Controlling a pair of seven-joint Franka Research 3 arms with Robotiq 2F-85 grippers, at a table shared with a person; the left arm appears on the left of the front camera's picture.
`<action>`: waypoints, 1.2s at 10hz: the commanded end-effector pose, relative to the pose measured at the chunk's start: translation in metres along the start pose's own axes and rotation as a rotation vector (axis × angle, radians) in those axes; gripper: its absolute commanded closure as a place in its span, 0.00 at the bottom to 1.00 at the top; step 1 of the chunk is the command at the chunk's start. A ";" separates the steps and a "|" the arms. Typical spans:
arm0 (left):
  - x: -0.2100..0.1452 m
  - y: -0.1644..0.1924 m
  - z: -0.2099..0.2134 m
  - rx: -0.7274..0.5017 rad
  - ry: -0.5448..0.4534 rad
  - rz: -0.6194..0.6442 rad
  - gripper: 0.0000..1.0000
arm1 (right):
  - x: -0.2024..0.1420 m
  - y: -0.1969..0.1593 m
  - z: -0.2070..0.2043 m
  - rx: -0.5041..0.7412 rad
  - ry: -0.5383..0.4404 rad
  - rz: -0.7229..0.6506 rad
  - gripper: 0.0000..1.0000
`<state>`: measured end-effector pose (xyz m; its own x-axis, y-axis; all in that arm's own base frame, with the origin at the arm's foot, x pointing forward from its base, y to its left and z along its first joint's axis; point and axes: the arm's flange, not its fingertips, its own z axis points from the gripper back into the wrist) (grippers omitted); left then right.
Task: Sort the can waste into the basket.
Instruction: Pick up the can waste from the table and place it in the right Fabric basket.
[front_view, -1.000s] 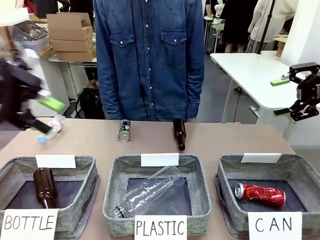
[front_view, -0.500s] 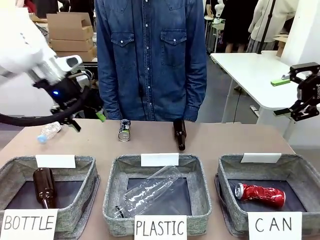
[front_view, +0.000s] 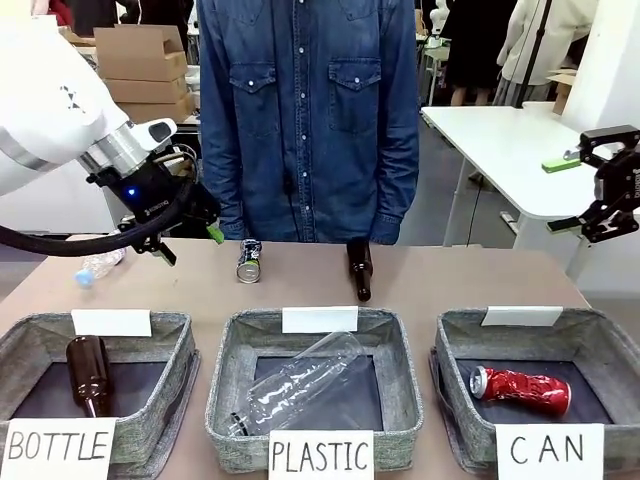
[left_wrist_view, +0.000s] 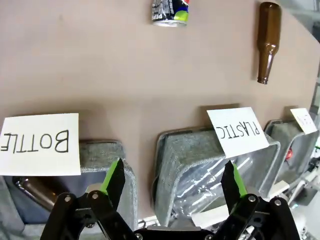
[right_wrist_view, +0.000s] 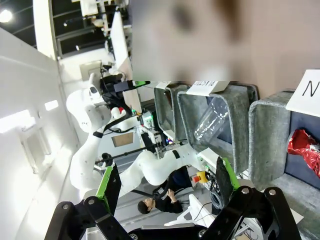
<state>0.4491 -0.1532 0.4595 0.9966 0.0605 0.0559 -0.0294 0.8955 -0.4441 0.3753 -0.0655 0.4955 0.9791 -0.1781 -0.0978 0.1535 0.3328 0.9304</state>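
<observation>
**Colleague:** What worried you at that moment?

**Me:** The dark can (front_view: 249, 261) lay on its side at the far side of the desk (front_view: 450, 285). It was near a brown bottle (front_view: 359, 268) and not far from a small plastic bottle (front_view: 100, 265). My left claw (front_view: 190, 245) hung above the desk between that plastic bottle and the can, with the jaws fully apart and nothing in them. If I came down a little off, one finger could knock the can, and it would roll toward the bottle or the person. Also, the CAN basket (front_view: 612, 340) was at the opposite end. A weak hold on dented metal could drop the can into the PLASTIC basket (front_view: 222, 390) on the way.

**Colleague:** And the other can?

**Me:** The red can (front_view: 520, 390) lay already inside the CAN basket.

**Colleague:** The right claw?

**Me:** My right claw (front_view: 556, 196) was raised at the right, also wide open and empty.

**Colleague:** What had changed from one second before?

**Me:** Only the left arm. It had been a blur low at the left edge, over the plastic bottle; now it was sharp and nearer to the can. The cans, the bottles and the right claw had not moved.
</observation>
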 end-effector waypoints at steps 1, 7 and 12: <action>0.043 -0.013 -0.027 0.020 -0.143 0.092 0.00 | 0.000 0.002 0.003 -0.007 0.014 0.017 0.00; 0.154 -0.046 -0.139 0.287 0.000 -0.104 0.00 | 0.000 0.002 0.003 -0.007 0.014 0.017 0.00; 0.182 -0.030 -0.196 0.388 0.009 -0.075 0.60 | 0.000 0.002 0.003 -0.007 0.014 0.017 0.00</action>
<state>0.6383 -0.2523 0.3092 0.9976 -0.0445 0.0526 0.0513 0.9893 -0.1362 0.3753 -0.0657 0.4956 0.9792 -0.1778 -0.0980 0.1535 0.3328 0.9304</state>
